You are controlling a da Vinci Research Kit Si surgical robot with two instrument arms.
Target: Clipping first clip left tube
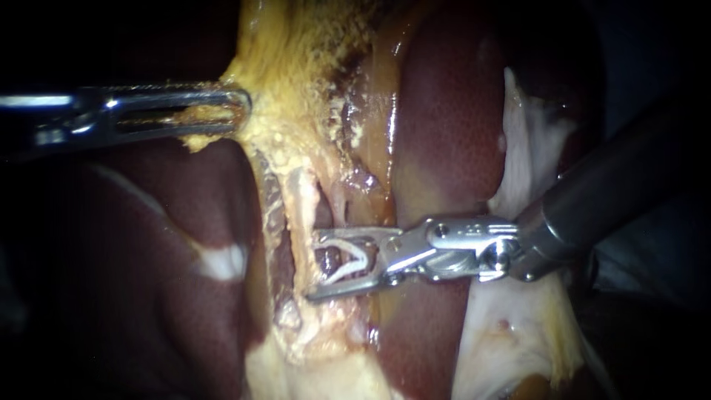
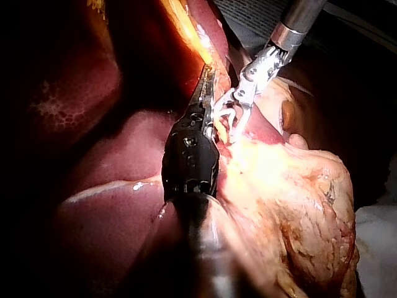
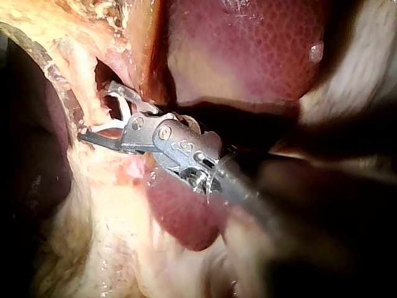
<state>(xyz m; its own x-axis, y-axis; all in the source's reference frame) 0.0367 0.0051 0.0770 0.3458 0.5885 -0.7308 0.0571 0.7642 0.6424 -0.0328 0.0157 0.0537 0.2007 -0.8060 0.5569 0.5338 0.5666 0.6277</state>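
Left instrument clamps yellow tissue upper left; seat the right instrument's wide jaws (holding a white clip) across the apparent left tube

We record light concentrated at centre of endoscope view, falling to dark margin on both sides (room beyond not discernible). Left wrist view: we note grey ribbed surface in background, pale cloth in shadow. Right wrist view: background blurred, dark.

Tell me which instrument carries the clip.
The right instrument, entering from the right: a white clip sits between its jaws. The left instrument grips only yellow tissue.
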